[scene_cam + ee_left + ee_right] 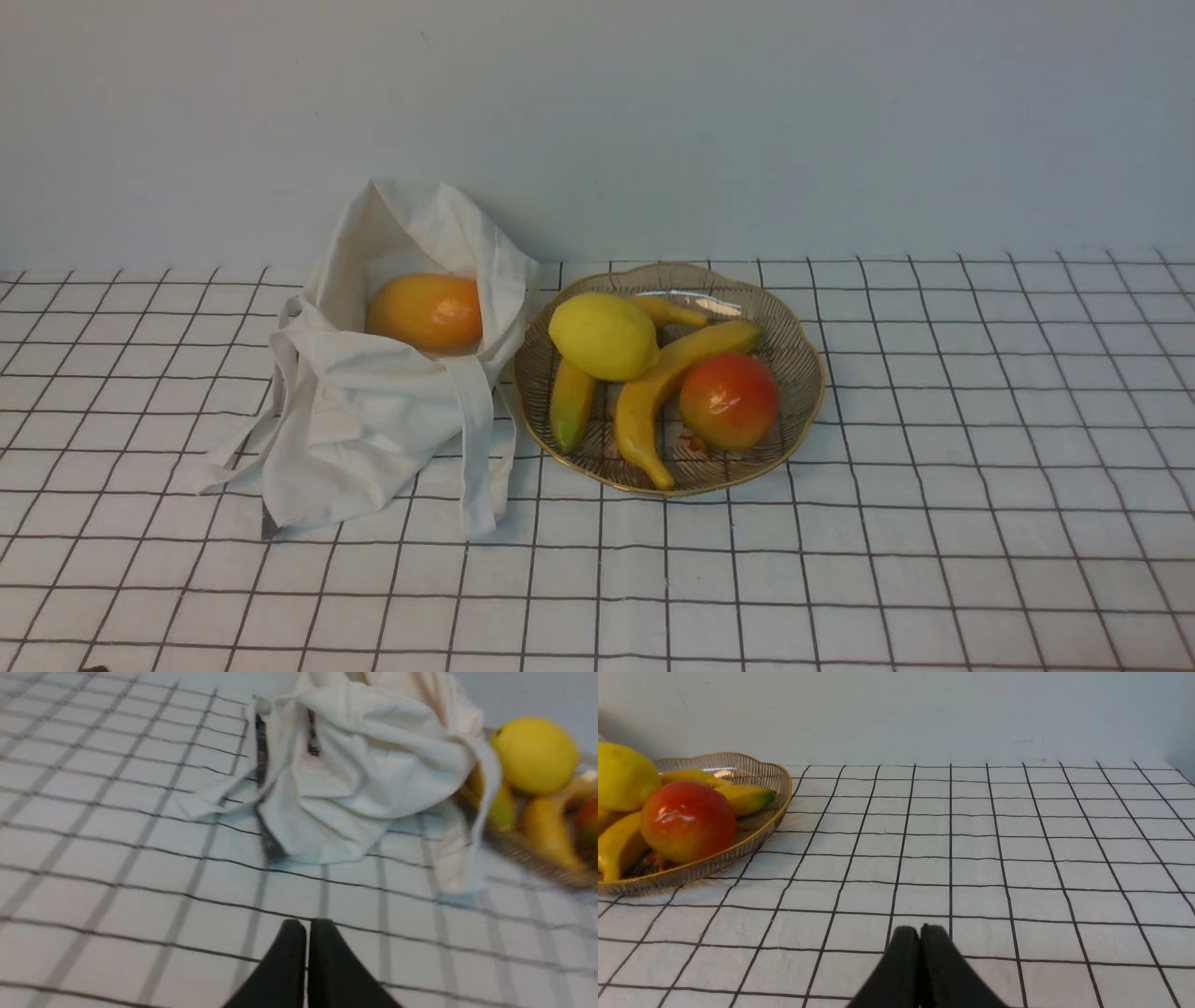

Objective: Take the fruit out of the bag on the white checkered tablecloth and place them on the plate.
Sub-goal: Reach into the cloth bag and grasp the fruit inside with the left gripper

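Nearest are the two pincers. The left pincer (pixel 308 926) has its fingertips pressed together with nothing between them, over the near part of the white checkered cloth (pixel 597 579). The right pincer (pixel 920 933) is likewise pressed together and empty, over the cloth's right part.

Farther out, left of the middle, the bag (pixel 350 448) slumps on the cloth, off-white and creased. One flat handle (pixel 474 448) hangs down its right front and ends on the cloth. A dark strip (pixel 270 523) shows under the bag's near left corner. Behind the folded front, the mango (pixel 425 313) lies in the open bag, orange-yellow and glossy, its right end hidden by the cloth side of the bag.

To the right, just beside the bag, sits the plate (pixel 794 411), gold-rimmed and scalloped. Toward its near side a long curved banana (pixel 644 420) runs from front to back right, with the red-green fruit (pixel 730 401) to its right and a green-tipped banana (pixel 571 406) to its left. The lemon (pixel 604 337) rests farther back at the left, and behind it another banana (pixel 677 312) shows partly. The pale wall (pixel 597 121) stands behind everything.
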